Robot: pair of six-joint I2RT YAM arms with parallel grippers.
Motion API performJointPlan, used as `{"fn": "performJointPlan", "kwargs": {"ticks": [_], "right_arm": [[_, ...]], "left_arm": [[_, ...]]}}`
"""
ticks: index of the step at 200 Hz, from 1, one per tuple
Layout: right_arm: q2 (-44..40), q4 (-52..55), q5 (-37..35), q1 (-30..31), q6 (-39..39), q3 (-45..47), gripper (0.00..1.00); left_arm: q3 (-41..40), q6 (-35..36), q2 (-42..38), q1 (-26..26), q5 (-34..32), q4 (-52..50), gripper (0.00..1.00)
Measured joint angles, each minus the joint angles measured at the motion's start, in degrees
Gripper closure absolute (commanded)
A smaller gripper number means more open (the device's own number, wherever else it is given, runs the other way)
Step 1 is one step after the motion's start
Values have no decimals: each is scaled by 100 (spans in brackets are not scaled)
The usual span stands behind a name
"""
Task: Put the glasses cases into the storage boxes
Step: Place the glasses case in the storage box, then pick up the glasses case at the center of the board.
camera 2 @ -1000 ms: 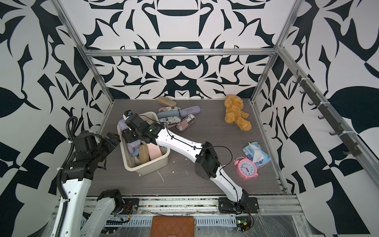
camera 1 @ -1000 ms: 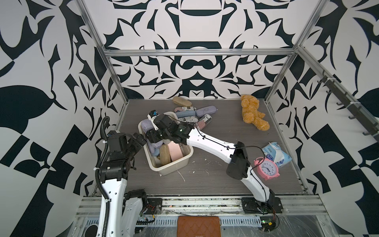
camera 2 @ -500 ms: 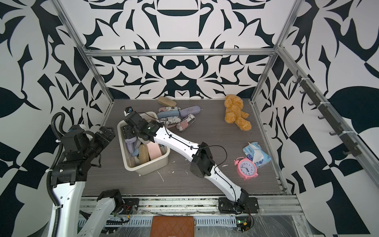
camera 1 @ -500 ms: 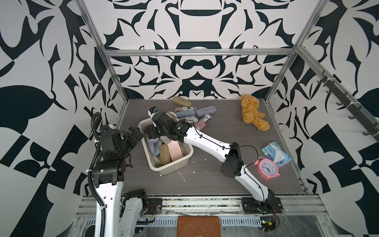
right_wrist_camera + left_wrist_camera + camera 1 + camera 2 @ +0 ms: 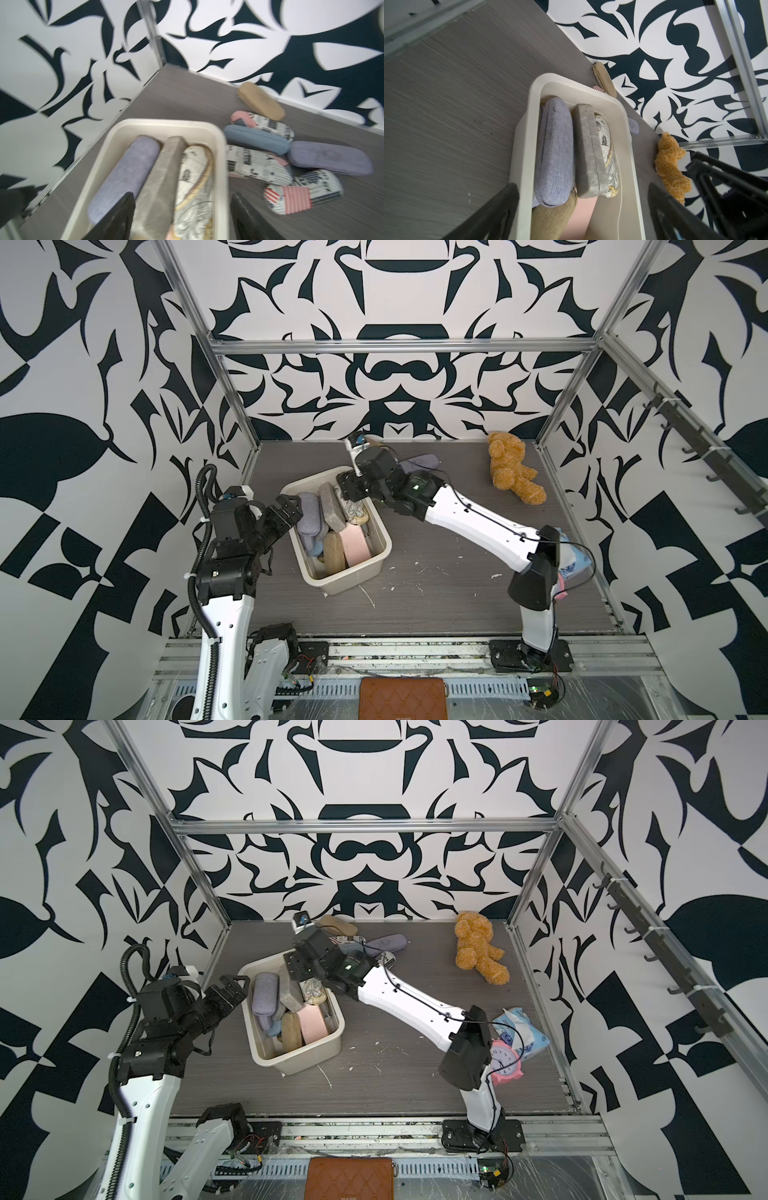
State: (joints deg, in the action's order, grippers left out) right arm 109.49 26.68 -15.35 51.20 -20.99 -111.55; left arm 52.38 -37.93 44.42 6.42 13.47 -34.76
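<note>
Right wrist view: my right claw (image 5: 181, 196) is hovering over the storage box (image 5: 166, 123), jaws standing well apart.
Nothing seems pinched between them, though blur is clouding that. My left claw (image 5: 582, 185) is gaping, empty, beside the box. Several glasses cases (image 5: 124, 176) are lying packed inside; more are clustering on the table (image 5: 187, 99) beyond the rim. I'm judging the blue case (image 5: 255, 139) light, stiff and rounded, so I'm favouring a pinch across its narrow middle.

i see a smooth plastic tub (image 5: 525, 145), a woven-cloth lilac case (image 5: 556, 153), a matt grey case (image 5: 585, 149), a fuzzy bear (image 5: 670, 166), a wood-grain table (image 5: 456, 104).
</note>
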Motion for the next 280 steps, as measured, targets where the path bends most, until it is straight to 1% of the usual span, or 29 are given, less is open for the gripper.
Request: {"fn": "performJointPlan", "kwargs": {"ticks": [12, 25, 40, 56, 82, 108, 125, 139, 158, 166, 181, 204, 223, 245, 280], "right_arm": [[-98, -70, 0, -514, -120, 289, 23], [13, -109, 72, -1073, -258, 514, 22], [431, -50, 122, -1657, -385, 564, 22], [970, 35, 164, -2013, -468, 544, 22], [1849, 348, 269, -2146, -481, 227, 22], [2621, 684, 313, -2114, -446, -538, 22], [2970, 811, 289, -2111, -426, -1075, 22], [3136, 870, 280, -2109, -409, -1340, 22], [3154, 935, 258, -2107, -396, -1366, 23], [3104, 887, 238, -2107, -396, -1244, 23], [2820, 691, 155, -2100, -393, -651, 23], [2210, 525, 103, -2072, -358, 518, 23], [1875, 496, 66, -2068, -264, 1108, 22], [1740, 413, 138, -2076, -76, 1322, 22], [1738, 188, 901, -2291, 142, 1329, 22]], "left_arm": [[-98, 4, 74, 0, 282, 175, 1], [-216, -9, 109, 0, 597, 378, 1], [-363, -35, 114, 0, 1008, 640, 1], [-442, -63, 122, 0, 1384, 844, 1], [-444, -66, 129, 0, 1746, 1047, 0], [-468, -66, 136, 0, 1943, 1141, 1], [-533, -68, 138, 0, 2024, 1163, 1], [-577, -70, 144, 0, 2063, 1180, 1], [-592, -94, 164, 0, 2096, 1187, 1], [-592, -107, 177, 0, 2114, 1204, 1], [-592, -116, 205, 0, 2135, 1250, 1], [-592, -129, 254, 0, 2159, 1296, 1], [-592, -155, 308, 0, 2199, 1355, 1], [-592, -190, 348, 0, 2243, 1429, 1], [-592, -219, 334, 0, 2264, 1436, 1]]}}
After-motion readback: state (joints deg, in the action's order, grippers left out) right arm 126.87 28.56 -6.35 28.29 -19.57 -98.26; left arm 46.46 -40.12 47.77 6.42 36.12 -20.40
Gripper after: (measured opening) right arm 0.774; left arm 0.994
